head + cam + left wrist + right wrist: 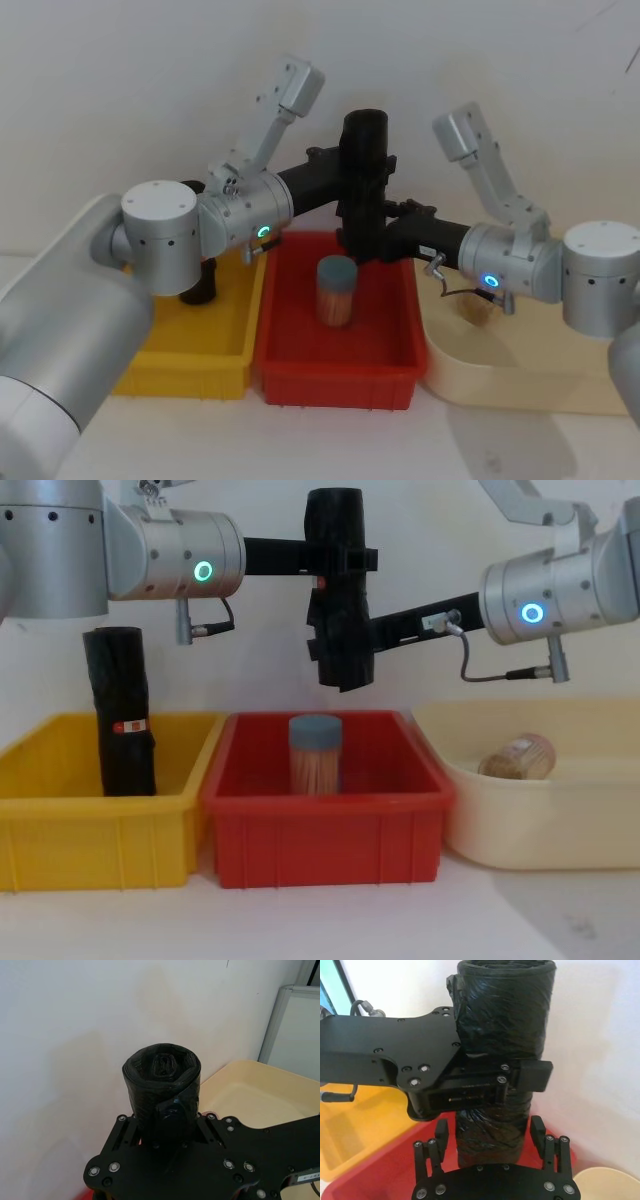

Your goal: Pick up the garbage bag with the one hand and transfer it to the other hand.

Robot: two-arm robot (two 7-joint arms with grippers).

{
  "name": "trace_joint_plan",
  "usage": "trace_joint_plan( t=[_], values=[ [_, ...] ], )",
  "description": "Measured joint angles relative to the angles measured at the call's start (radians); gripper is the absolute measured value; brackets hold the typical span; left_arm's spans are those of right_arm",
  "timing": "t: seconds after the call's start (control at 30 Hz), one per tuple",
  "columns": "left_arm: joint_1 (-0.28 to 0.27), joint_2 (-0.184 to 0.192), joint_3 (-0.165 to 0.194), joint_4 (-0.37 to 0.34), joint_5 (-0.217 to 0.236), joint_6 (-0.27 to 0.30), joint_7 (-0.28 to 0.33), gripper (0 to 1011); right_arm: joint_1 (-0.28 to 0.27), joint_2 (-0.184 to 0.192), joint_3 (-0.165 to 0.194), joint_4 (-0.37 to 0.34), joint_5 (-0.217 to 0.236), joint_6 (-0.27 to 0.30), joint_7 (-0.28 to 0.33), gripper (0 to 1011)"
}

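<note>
Left gripper (pixel 341 559) clamps garbage bag (pixel 364 135), frame centre; right gripper (pixel 489 1132) jaws open around its base. Early left release risks dropping it.

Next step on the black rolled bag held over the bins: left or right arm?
Right. Its black slim-fingered gripper has open jaws straddling the lower end of the black crinkly plastic roll, so it likely just closes. The left gripper clamps its upper half.
</note>
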State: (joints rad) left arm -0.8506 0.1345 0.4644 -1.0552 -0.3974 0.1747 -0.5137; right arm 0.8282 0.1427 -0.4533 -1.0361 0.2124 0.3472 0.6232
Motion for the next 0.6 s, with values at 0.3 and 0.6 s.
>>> trace_joint_plan(
  t=[0.3, 0.6],
  values=[
    [0.0, 0.0, 0.0, 0.0, 0.0, 0.0, 0.0, 366, 0.022, -0.027, -0.005, 0.04, 0.013, -0.005, -0.003, 1000],
    [0.0, 0.0, 0.0, 0.0, 0.0, 0.0, 0.0, 366, 0.038, -0.046, -0.007, 0.069, 0.019, -0.015, -0.016, 913]
  ],
)
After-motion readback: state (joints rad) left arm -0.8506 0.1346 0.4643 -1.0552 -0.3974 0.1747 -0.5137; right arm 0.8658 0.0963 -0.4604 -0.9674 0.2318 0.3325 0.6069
